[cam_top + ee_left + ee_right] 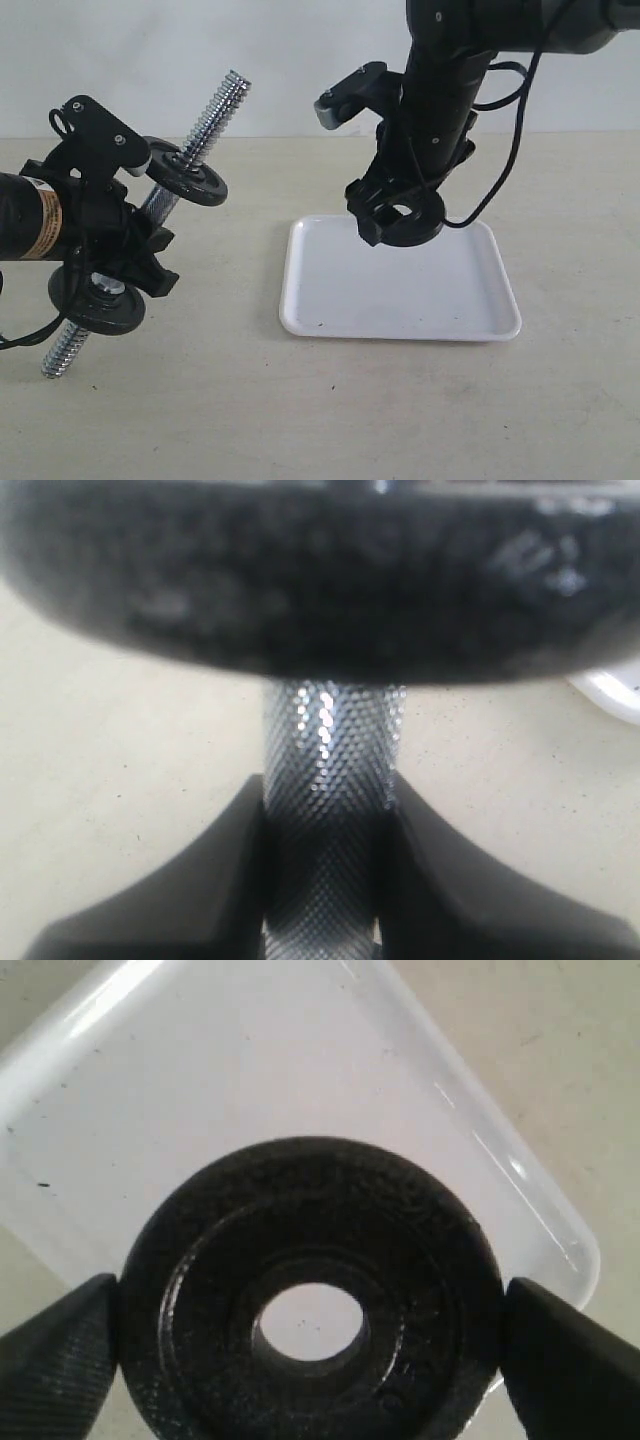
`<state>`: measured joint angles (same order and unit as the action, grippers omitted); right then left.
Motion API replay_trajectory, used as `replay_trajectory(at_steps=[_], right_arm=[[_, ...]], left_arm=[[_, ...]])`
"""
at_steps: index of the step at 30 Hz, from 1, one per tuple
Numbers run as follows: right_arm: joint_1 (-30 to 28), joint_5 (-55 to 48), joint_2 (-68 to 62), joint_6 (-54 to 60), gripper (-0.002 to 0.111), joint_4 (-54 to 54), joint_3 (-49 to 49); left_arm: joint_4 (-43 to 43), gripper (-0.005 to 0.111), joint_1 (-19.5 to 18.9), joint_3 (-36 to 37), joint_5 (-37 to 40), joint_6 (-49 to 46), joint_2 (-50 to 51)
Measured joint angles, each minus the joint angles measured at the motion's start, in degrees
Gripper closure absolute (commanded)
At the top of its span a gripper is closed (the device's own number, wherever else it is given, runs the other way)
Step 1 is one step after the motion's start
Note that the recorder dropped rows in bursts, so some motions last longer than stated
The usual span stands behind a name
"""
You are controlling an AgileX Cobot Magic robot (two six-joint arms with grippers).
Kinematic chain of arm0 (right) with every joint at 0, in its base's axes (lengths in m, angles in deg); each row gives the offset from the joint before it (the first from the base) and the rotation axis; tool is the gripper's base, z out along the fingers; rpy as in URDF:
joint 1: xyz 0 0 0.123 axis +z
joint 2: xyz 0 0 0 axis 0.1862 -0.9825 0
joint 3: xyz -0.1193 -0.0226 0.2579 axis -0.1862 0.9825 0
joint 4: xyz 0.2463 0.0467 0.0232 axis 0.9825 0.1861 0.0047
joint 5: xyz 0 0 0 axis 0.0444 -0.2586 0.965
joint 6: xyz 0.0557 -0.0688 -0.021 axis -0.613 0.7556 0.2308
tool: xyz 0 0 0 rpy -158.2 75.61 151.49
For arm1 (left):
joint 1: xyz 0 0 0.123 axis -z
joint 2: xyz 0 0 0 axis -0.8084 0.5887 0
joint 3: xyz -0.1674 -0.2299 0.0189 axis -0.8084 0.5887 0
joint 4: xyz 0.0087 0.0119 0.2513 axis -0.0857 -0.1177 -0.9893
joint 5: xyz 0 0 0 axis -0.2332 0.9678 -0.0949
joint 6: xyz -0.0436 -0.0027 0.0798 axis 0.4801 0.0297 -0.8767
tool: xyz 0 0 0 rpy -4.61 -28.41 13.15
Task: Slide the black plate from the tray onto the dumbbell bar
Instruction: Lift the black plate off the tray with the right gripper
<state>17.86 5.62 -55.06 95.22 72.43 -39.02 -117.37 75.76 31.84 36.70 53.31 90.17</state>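
Observation:
My left gripper (140,240) is shut on the knurled middle of the chrome dumbbell bar (215,110) and holds it off the table, tilted, its free threaded end up and toward the right. Two black discs (185,172) sit on the bar, one on each side of the grip. In the left wrist view the bar (325,780) is pinched between both fingers (200,880), under a black disc (320,580). My right gripper (400,215) is shut on the rim of the black plate (310,1190), which hangs just above the white tray (400,290). The tray (250,1060) shows through the plate's centre hole.
A beige tabletop (300,420) surrounds the tray. The right arm (440,80) comes down from the upper right with a black cable looping beside it. A corner of the tray (610,690) shows at the edge of the left wrist view.

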Motion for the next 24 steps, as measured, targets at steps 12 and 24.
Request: replay_trajectory(at_steps=[12, 24], right_arm=[[0.0, -2.41, 5.25, 8.77, 0.108, 10.95, 0.0], [-5.74, -5.88, 5.25, 21.2, 0.108, 28.67, 0.0]], left_arm=[[0.0, 0.102, 0.0, 0.0, -0.61, 0.0, 0.0], [-0.35, 0.102, 0.0, 1.21, -1.18, 0.0, 0.0]])
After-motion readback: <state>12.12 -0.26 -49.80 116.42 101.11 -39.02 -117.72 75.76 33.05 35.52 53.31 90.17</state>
